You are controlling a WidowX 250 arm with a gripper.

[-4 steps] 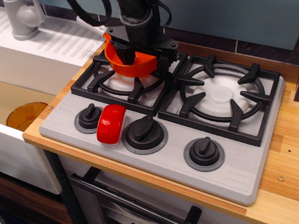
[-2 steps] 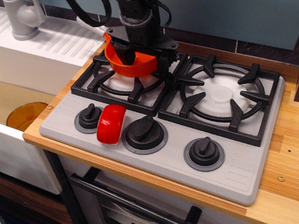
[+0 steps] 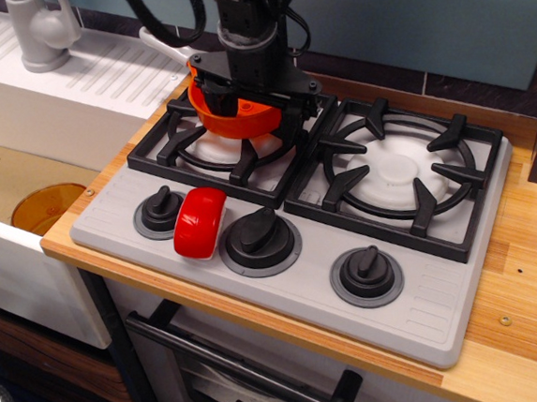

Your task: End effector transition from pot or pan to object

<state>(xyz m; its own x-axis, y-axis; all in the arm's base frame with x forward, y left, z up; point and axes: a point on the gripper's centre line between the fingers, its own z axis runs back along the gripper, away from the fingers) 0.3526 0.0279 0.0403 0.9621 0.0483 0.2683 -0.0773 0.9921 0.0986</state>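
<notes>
While the orange-red pot (image 3: 235, 119) sits on the left burner grate (image 3: 230, 140) much as it did a moment ago, it now looks more level and a touch further back; less of its tilted inner wall shows than before. The tool (image 3: 252, 97) has shifted with it, its black body standing a little to the right of where it was, directly over the pot, its dark wrist rising out of the top of the view with the ribbed cables (image 3: 163, 13) looping to the left. One finger reaches down inside the bowl and the black bracket crosses the rim, but the tool is open, not clenched on the rim. The pot's light handle (image 3: 162, 43) pokes out behind, toward the white drainboard (image 3: 70, 82).

Everything else has stayed put. The red rounded disc (image 3: 201, 223) stands on edge on the grey stove panel (image 3: 419, 310), between the leftmost knob (image 3: 162, 210) and the middle knob (image 3: 259, 239), touching or nearly touching both. The right grate (image 3: 400, 175) and the third knob (image 3: 366, 274) are unchanged. The stove rests on the wooden worktop (image 3: 528, 263). An amber plate (image 3: 45, 205) lies in the sink at left, below the faucet (image 3: 42, 31).

I can read no brand, label or writing anywhere.
</notes>
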